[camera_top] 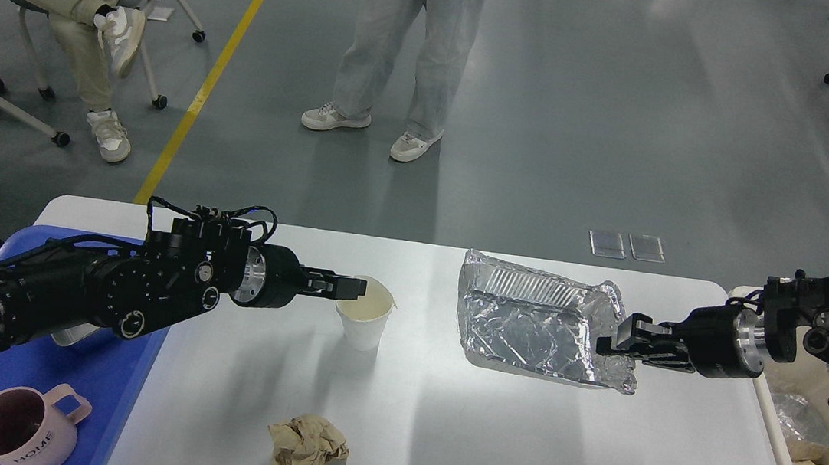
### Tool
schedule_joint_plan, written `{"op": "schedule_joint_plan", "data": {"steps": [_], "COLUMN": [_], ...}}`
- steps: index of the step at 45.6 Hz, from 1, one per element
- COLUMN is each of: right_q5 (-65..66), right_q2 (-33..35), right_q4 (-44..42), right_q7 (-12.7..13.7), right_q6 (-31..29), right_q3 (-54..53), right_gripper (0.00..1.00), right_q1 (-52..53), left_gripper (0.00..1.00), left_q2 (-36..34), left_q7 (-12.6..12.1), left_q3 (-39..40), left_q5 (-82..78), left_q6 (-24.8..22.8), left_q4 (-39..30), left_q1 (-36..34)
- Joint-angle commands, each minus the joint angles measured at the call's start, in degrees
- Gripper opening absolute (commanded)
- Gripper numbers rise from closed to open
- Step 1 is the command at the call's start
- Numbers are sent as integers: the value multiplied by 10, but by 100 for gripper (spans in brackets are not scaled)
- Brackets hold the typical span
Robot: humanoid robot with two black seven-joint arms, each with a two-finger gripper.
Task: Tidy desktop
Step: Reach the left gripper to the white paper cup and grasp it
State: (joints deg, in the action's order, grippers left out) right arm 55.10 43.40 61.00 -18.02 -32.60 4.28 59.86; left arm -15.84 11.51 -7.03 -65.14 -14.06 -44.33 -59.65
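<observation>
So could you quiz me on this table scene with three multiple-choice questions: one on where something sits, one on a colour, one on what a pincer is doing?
1. Where is the crumpled brown paper?
A. inside the cup
B. on the desktop, at its near edge
C. on the blue tray

2. What colour is the mug on the tray?
A. pink
B. green
C. black

3. What is the right pincer doing?
A. hanging open over the cup
B. resting on the mug
C. gripping the foil container

Answers: 1 B, the crumpled brown paper lies on the desktop. 2 A, the mug on the blue tray is pink. 3 C, the right pincer clamps the foil container by its edge.
</observation>
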Motion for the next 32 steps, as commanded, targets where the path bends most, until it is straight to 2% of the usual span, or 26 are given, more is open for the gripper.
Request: {"op": "schedule_joint_plan", "data": {"steps": [1,19,24,32], "right_q5": [-1,0,0,0], "right_q2": [0,3,4,5], "right_q4": [0,0,0,-1], "right_q7": [0,0,0,0], "right_q6": [0,0,0,0], "right_q3": [0,-1,-1,-1], "right_gripper": [0,0,0,0], "right_q1": [0,-1,-1,-2], "left_gripper": [68,59,50,31], "left_q2": [1,37,45,47], "left_q7": [-1,0,-1,0], "left_q3": [-1,-36,-36,-35], "left_q5": [-1,0,0,1], "left_q6": [0,22,21,12], "left_q4": [2,38,45,45], "left_q1": [1,5,7,4]}}
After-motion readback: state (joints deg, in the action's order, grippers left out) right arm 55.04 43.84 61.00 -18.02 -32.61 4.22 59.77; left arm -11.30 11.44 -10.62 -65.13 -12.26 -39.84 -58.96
